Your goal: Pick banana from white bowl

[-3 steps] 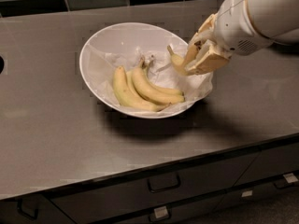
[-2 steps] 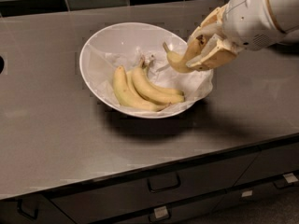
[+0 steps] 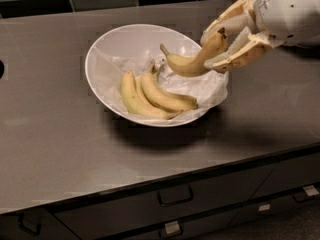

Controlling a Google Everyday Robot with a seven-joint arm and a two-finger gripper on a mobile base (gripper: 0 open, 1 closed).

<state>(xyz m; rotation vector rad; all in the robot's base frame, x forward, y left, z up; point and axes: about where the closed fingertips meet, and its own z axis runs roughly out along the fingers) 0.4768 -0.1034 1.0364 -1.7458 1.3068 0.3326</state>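
Three paler bananas [image 3: 150, 94] are lying side by side low in the white bowl [image 3: 100, 39], on its crumpled paper lining [image 3: 200, 86]. The golden banana [image 3: 195, 59] is hanging in the air over the bowl's right half, clear of the other three, stem pointing left toward the bowl's middle and dark tip up at the right.

The gripper [image 3: 207, 50] is reaching in from the upper right, its two fingers clamped on the banana near the dark-tipped end, one above and one below. Judged from this, the pick is mostly done; what is left is carrying the fruit clear of the rim.

Risks, as I am reading them:
- The grip is sitting toward one end, so most of the banana's length is hanging out unsupported. It may pivot between the fingers or slide out along its curve, dropping onto the three below.
- The lower finger is passing close to the paper's raised right edge; I cannot tell if they are touching. A snag there could drag the lining, and perhaps the bowl, across the counter [image 3: 60, 149].
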